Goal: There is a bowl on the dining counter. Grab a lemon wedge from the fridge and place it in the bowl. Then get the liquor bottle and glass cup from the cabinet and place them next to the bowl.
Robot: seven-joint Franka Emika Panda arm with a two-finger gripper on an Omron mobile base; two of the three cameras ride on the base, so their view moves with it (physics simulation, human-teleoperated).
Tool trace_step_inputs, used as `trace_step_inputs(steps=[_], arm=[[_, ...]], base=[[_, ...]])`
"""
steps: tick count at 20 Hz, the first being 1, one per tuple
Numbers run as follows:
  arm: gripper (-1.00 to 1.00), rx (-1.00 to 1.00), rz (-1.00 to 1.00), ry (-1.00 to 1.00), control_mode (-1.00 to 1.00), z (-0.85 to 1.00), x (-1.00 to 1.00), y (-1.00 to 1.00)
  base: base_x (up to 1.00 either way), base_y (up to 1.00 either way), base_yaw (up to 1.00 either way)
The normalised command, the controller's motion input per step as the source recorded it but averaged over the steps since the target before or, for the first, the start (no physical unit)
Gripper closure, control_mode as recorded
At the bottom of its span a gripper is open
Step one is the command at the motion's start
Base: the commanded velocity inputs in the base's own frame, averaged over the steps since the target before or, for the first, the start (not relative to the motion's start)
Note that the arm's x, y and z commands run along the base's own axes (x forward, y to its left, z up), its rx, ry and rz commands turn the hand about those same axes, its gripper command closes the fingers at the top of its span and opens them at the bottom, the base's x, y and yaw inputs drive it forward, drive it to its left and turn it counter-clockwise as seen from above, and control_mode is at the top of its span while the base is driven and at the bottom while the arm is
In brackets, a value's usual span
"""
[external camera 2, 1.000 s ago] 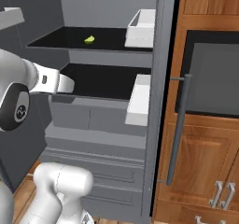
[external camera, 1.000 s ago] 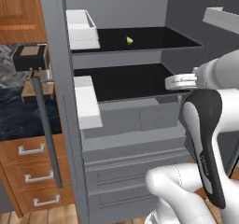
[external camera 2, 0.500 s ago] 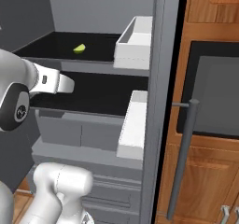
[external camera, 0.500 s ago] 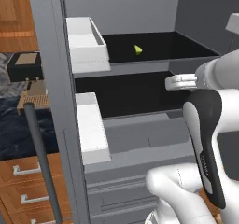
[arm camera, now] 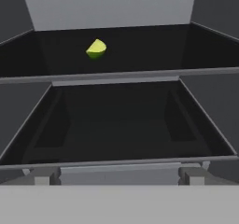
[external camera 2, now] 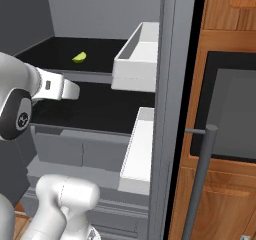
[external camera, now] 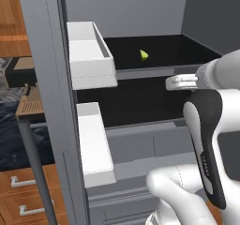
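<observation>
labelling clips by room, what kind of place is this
Most likely a kitchen, seen into an open fridge: dark shelves with a lemon wedge on the upper one, white door bins, and wooden drawers beside it.

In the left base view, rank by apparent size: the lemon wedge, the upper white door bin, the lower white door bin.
1. Upper door bin and lower door bin: look alike, and they sit near the camera, so unranked.
2. Lemon wedge: smallest by far, though farther back on the dark shelf.

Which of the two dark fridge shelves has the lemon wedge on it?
The upper shelf: the lemon wedge sits toward its back. The lower shelf beneath it carries nothing visible.
</observation>
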Motion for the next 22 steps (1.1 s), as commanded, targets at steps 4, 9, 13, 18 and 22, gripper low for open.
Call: trace_step_inputs(steps=[4, 9, 13, 18, 22], arm=[[-1.0, 0.0, 0.0, 0.0, 1.0, 0.0, 0.0, 0.0], [-1.0, -0.02, 0.0, -0.1, -1.0, 0.54, 0.13, 0.06], [-1.0, 0.0, 0.0, -0.07, -1.0, 0.57, 0.44, 0.06], [-1.0, 0.0, 0.0, -0.01, -1.0, 0.24, 0.52, 0.1], [-1.0, 0.0, 0.0, 0.0, -1.0, 0.0, 0.45, 0.24]], base=[[0.5, 0.22, 0.0], [0.02, 0.04, 0.0], [0.0, 0.0, 0.0], [0.0, 0.0, 0.0], [0.0, 0.0, 0.0]])
